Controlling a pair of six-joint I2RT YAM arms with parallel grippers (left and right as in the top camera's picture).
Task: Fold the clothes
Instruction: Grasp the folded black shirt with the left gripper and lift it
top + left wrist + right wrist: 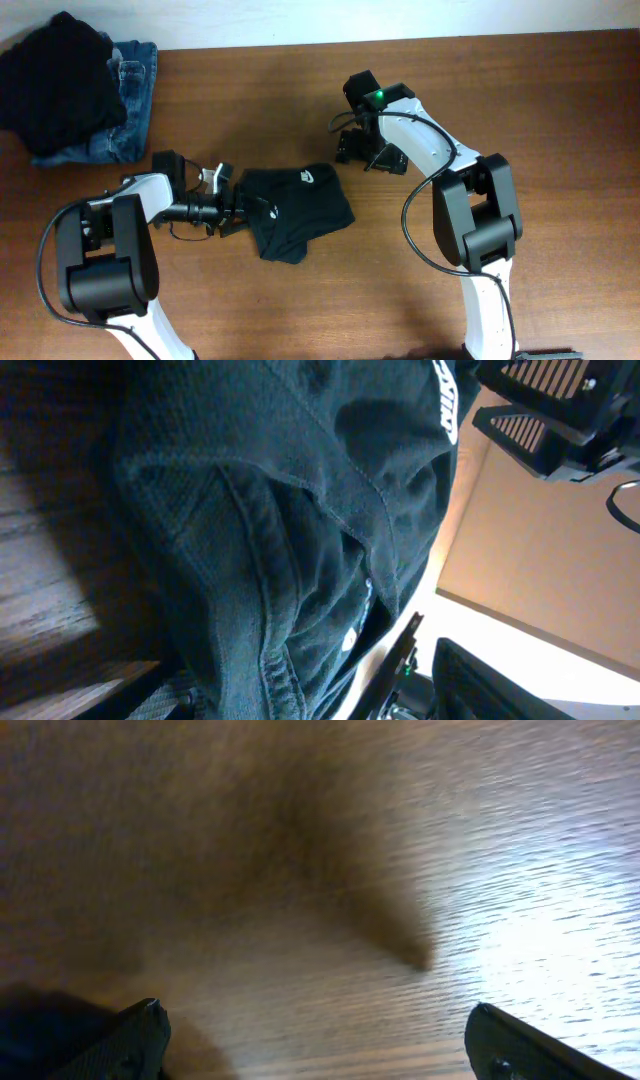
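Observation:
The dark blackish-green T-shirt [298,208] lies bunched and partly folded at the middle of the table, with a small white logo near its top edge. My left gripper [238,206] lies low at the shirt's left edge. In the left wrist view the cloth [290,510] covers the left and middle of the frame, its seam runs down into the jaws, and the fingers are hidden by it. My right gripper [366,152] is open and empty to the upper right of the shirt. In the right wrist view its fingertips [315,1040] stand wide apart above bare wood.
A heap of black clothing [58,82] lies on blue denim jeans [132,100] at the table's far left corner. The wooden table [520,110] ends at a white wall along the top.

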